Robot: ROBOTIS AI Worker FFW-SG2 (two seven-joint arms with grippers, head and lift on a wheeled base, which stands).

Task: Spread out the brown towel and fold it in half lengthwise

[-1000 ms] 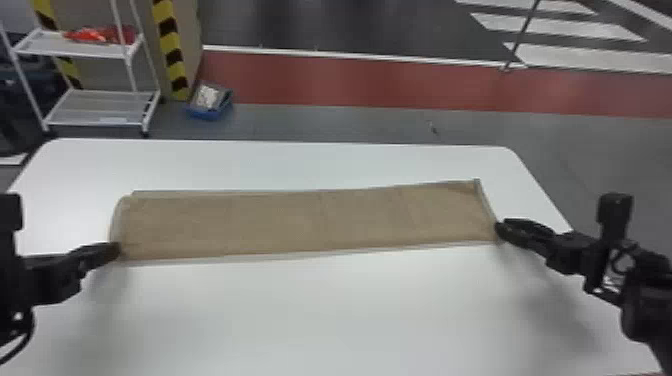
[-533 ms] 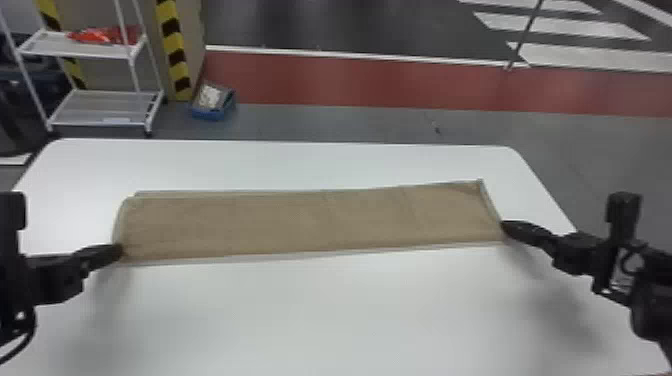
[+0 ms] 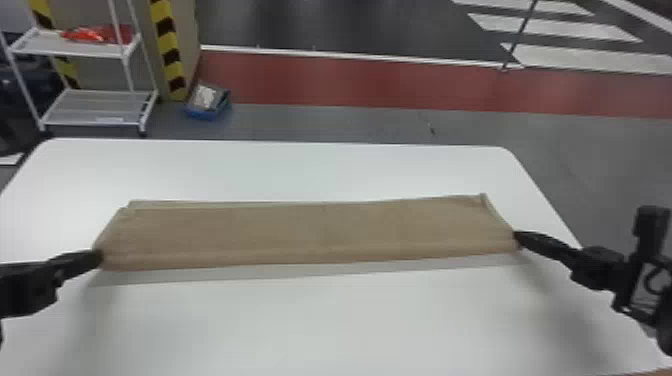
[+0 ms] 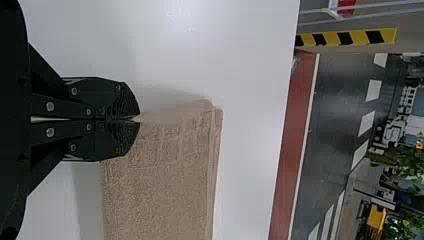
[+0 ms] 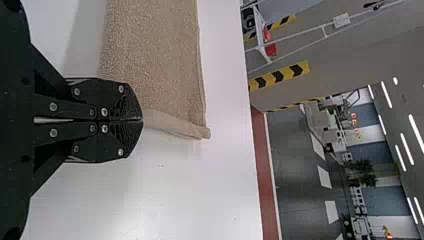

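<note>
Across the middle of the head view, the brown towel point(image 3: 310, 232) lies as a long, narrow strip on the white table point(image 3: 330, 325), running from the left of the frame to the right of centre. Its upper edge shows a thin, paler border, mostly toward the left end, and a grey band of shadow falls on the table just below its lower edge. At the strip's lower left corner, the left gripper point(image 3: 100, 257) comes in from the left edge of the frame; in the left wrist view the fingers of the left gripper point(image 4: 139, 119) are closed together, with the towel's corner pinched at their tips. At the strip's lower right corner, the right gripper point(image 3: 518, 238) reaches in from the right edge; in the right wrist view, the right gripper point(image 5: 142, 120) likewise has its fingers pressed together, gripping the corner at that end. In the upper left of the head view stands a white shelf point(image 3: 75, 47) with something red point(image 3: 100, 34) on its top board, beside a yellow and black striped post point(image 3: 169, 50). A blue box point(image 3: 205, 112) sits on the floor just right of the post.
</note>
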